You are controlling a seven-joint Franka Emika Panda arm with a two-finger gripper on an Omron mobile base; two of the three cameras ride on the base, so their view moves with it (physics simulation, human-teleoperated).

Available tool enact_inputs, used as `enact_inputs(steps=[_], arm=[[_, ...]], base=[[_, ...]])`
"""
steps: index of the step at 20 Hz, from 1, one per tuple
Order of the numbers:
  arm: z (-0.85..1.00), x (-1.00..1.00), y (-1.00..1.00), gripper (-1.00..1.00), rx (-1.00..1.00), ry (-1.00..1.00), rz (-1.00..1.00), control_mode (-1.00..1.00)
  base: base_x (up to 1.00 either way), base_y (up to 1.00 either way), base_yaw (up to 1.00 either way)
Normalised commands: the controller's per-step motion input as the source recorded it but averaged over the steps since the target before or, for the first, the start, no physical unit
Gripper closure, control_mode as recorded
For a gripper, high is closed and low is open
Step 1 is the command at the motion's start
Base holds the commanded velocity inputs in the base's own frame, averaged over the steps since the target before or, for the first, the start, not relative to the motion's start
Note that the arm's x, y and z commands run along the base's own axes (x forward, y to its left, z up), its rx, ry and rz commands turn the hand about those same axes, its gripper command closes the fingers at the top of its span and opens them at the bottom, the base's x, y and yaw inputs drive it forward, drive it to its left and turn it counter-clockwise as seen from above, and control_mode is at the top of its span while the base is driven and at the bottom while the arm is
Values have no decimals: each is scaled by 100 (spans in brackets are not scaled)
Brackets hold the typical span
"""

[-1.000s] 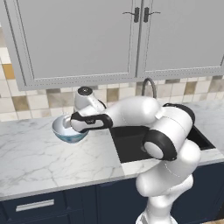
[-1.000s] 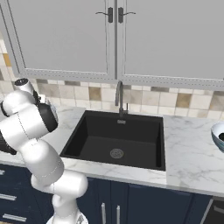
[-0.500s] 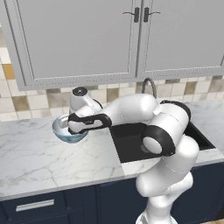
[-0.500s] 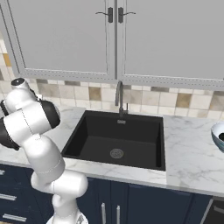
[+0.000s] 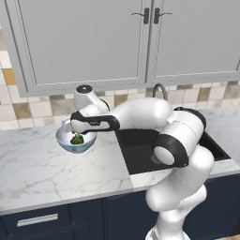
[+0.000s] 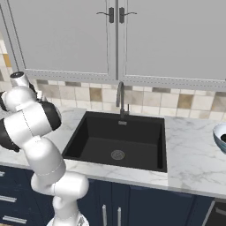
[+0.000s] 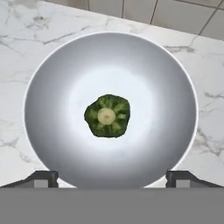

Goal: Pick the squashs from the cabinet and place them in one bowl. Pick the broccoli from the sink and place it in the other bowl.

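Broccoli (image 7: 107, 116): lying stem-up at the centre of the near bowl (image 7: 52, 78), loose, touched by nothing; this half of the task looks done. Gripper (image 7: 111, 178): directly above that bowl, finger tips (image 7: 41, 178) spread wide to either side, holding nothing. Sink (image 6: 117, 139): black basin, nothing left in it. Second bowl (image 6: 219, 137): on the counter right of the sink, something dark inside at the frame edge; whether both squashs are there cannot be told.
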Motion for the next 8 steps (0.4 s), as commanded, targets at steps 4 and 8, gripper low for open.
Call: enact_inputs(steps=[4,8], arm=[[17,-47,-46,-100,0,3,-3,-100],[-6,-52,-61,-100,0,0,-7,-100]], base=[[0,0,0],[0,0,0]])
